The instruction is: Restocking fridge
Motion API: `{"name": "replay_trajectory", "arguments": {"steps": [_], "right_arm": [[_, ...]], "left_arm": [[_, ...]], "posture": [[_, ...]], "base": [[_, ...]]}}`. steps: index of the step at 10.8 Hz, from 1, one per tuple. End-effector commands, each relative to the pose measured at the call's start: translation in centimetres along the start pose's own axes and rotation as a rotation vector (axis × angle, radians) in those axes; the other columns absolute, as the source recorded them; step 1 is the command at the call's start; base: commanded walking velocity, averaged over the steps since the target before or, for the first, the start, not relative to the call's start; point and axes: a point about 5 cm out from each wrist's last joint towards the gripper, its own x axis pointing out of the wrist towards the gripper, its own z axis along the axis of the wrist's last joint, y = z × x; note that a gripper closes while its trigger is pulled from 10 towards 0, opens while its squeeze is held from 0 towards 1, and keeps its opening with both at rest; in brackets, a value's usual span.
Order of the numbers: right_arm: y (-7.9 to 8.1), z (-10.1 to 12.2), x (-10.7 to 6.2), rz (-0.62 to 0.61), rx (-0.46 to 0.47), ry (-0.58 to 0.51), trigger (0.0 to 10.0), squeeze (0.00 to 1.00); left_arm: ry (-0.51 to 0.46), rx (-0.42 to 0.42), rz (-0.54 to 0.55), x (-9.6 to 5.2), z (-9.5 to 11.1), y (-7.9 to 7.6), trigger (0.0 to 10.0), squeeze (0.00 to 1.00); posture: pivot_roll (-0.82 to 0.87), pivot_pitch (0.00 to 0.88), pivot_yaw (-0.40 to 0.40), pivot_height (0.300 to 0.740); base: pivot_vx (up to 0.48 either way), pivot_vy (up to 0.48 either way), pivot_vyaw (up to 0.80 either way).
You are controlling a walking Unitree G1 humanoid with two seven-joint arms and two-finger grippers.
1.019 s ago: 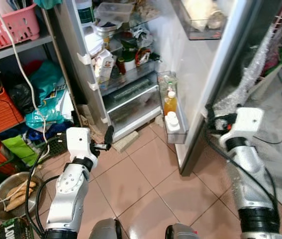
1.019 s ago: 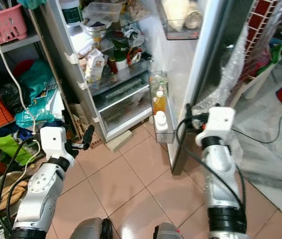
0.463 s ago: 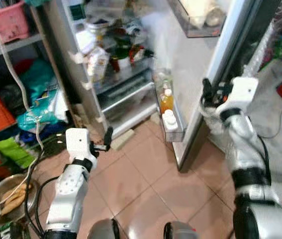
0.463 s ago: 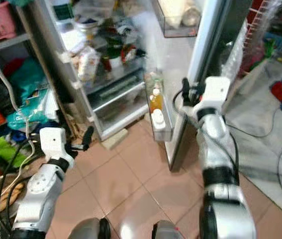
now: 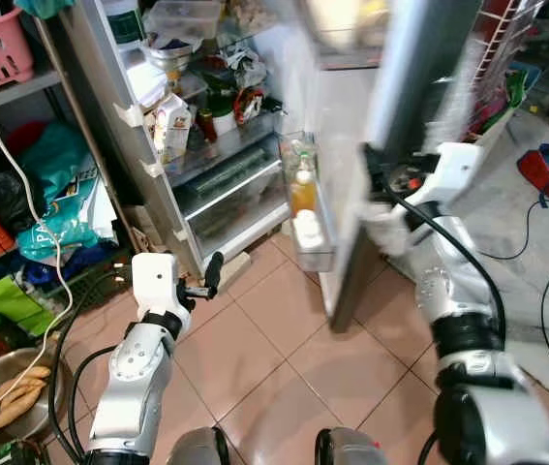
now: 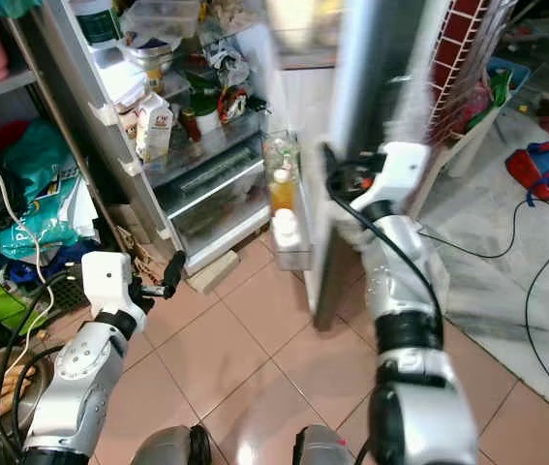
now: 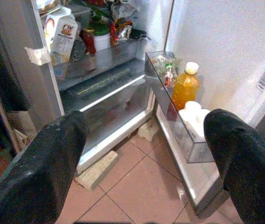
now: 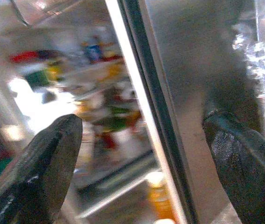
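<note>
Swung partway toward closing since a second ago, the fridge door [image 5: 390, 126] now stands edge-on, with the right end effector [image 5: 371, 165] at its edge, fingers spread either side of it. The left end effector [image 5: 212, 273] hovers open, low before the fridge. An orange juice bottle [image 7: 184, 87] sits in the door's bottom shelf [image 7: 188, 140].
</note>
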Motion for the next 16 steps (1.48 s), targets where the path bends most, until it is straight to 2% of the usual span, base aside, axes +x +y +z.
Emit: {"name": "replay_trajectory", "arguments": {"steps": [1, 2, 4, 5, 7, 8, 9, 10, 11, 13, 16], "right_arm": [[1.8, -0.1, 0.3, 0.114, 0.058, 0.015, 10.0, 0.0], [3.6, -0.3, -0.4, 0.241, 0.174, 0.039, 10.0, 0.0], [3.8, -0.6, -1.4, 0.261, 0.148, 0.059, 10.0, 0.0], [3.5, -0.8, -2.8, 0.234, 0.115, 0.077, 10.0, 0.0], [3.4, -1.3, -4.1, 0.225, 0.11, 0.111, 10.0, 0.0], [3.8, -2.5, -6.6, 0.185, 0.073, 0.156, 10.0, 0.0], [4.0, -2.7, -7.3, 0.168, 0.038, 0.164, 10.0, 0.0], [3.6, -3.2, -8.3, 0.034, -0.055, 0.157, 10.0, 0.0], [3.3, -3.4, -8.5, -0.021, -0.063, 0.158, 10.0, 0.0], [3.4, -3.4, -8.7, -0.052, -0.082, 0.164, 10.0, 0.0], [2.9, -3.0, -7.9, -0.097, -0.126, 0.145, 10.0, 0.0]], "left_arm": [[-0.001, 0.014, -0.001, -0.2, 0.2, 0.2, 10.0, 0.0], [0.002, 0.014, -0.003, -0.2, 0.2, 0.2, 10.0, 0.0], [0.004, 0.014, -0.002, -0.3, 0.2, 0.2, 10.0, 0.0], [0.006, 0.013, -0.001, -0.3, 0.2, 0.3, 10.0, 0.0], [0.009, 0.014, -0.003, -0.3, 0.1, 0.3, 10.0, 0.0], [0.015, 0.013, -0.007, -0.3, 0.1, 0.2, 10.0, 0.0], [0.017, 0.013, -0.009, -0.3, 0.0, 0.2, 10.0, 0.0], [0.023, 0.009, -0.01, -0.3, -0.1, 0.1, 10.0, 0.0], [0.025, 0.008, -0.01, -0.4, -0.1, 0.1, 10.0, 0.0], [0.032, 0.007, -0.01, -0.5, -0.2, 0.1, 10.0, 0.0], [0.032, 0.014, -0.008, -0.3, -0.1, 0.2, 10.0, 0.0]], "posture": [[0.08, 0.092, 0.037, 0.74], [0.08, 0.092, 0.036, 0.74], [0.08, 0.092, 0.034, 0.74], [0.08, 0.094, 0.034, 0.74], [0.07, 0.094, 0.035, 0.74], [0.06, 0.101, 0.036, 0.74], [0.06, 0.104, 0.036, 0.74], [0.05, 0.108, 0.036, 0.74], [0.06, 0.11, 0.038, 0.74], [0.05, 0.112, 0.042, 0.74], [0.06, 0.124, 0.049, 0.74]], "base": [[0.0, 0.0, 0.0], [0.0, 0.0, 0.0], [0.0, 0.0, 0.0], [0.0, 0.0, 0.0], [0.0, 0.0, 0.0], [0.0, 0.0, 0.0], [0.0, 0.0, 0.0], [0.0, 0.0, 0.0], [0.0, 0.0, 0.0], [0.0, 0.0, 0.0], [0.0, 0.0, 0.0]]}}
